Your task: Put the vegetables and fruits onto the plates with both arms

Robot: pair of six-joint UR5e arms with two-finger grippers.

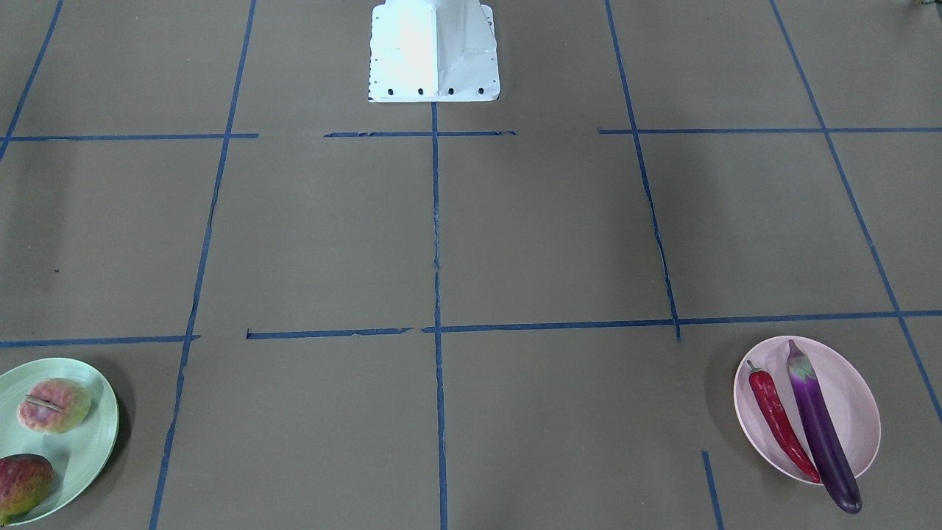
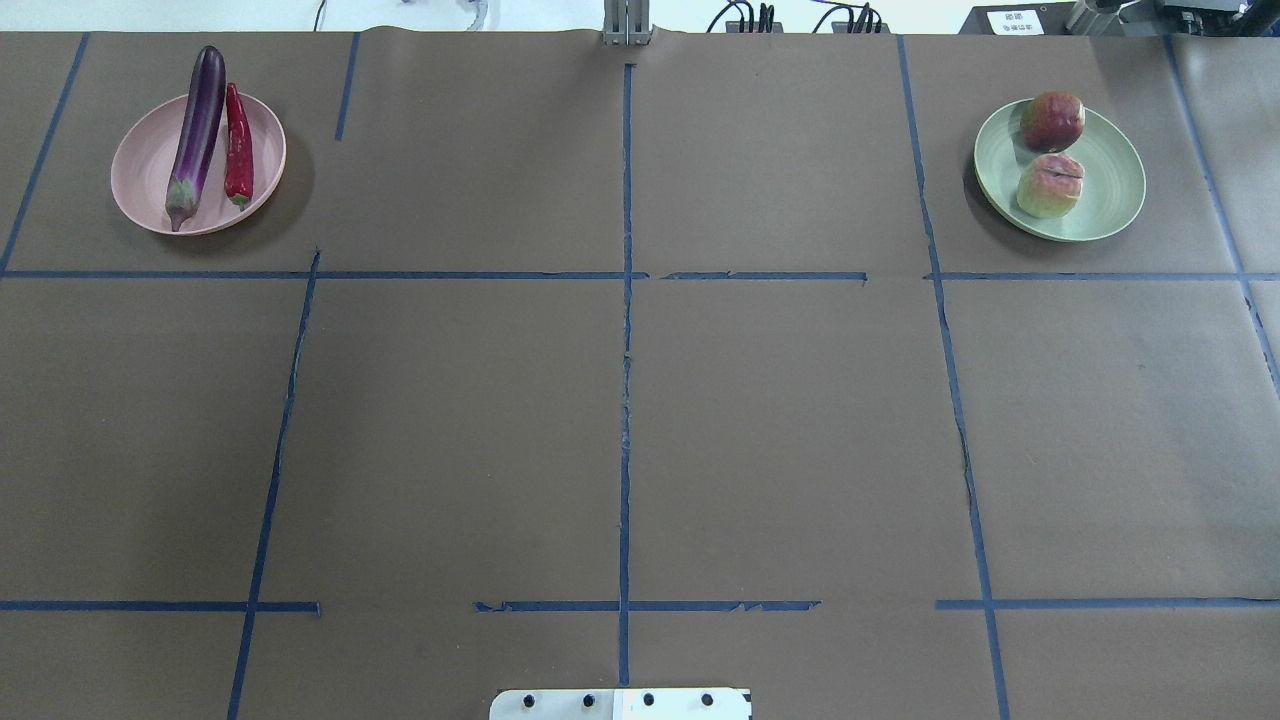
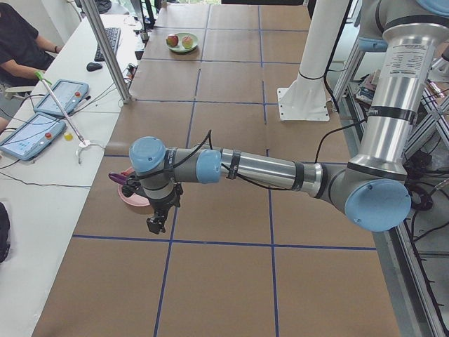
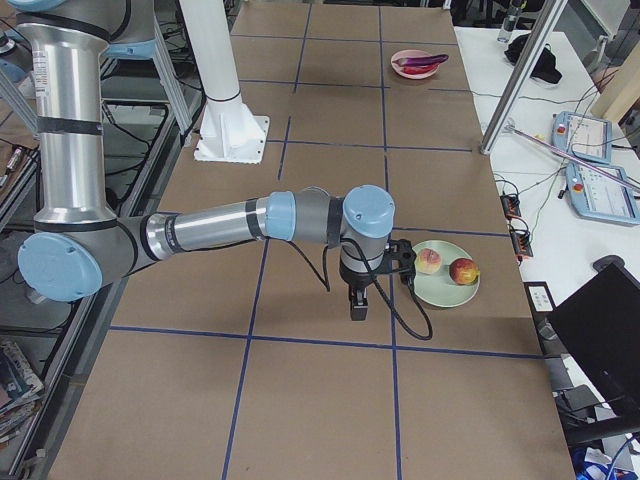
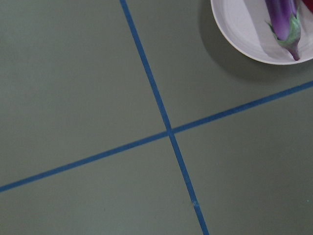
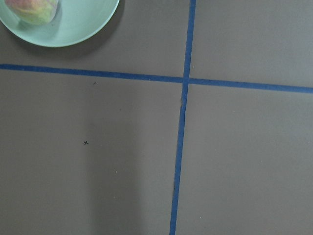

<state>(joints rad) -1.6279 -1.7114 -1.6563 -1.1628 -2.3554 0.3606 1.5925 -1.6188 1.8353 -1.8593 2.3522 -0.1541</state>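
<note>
The purple eggplant (image 1: 820, 427) and the red chili pepper (image 1: 780, 419) lie side by side on the pale pink plate (image 1: 848, 397), seen also in the overhead view (image 2: 145, 170). The pink-cream grooved fruit (image 1: 54, 405) and the red and yellow-green fruit (image 1: 22, 482) sit on the pale green plate (image 1: 96, 430), far right in the overhead view (image 2: 1110, 170). My left gripper (image 3: 156, 223) hangs above the table just beside the pink plate (image 3: 130, 198). My right gripper (image 4: 358, 307) hangs beside the green plate (image 4: 445, 285). The left one is open; I cannot tell whether the right one is open or shut.
The white base block (image 1: 434, 51) stands at the robot's side of the table. Blue tape lines (image 2: 626, 300) grid the brown surface. A side desk with tablets (image 3: 31, 133) and a metal pole (image 3: 105, 49) runs along the far edge, with a person seated there.
</note>
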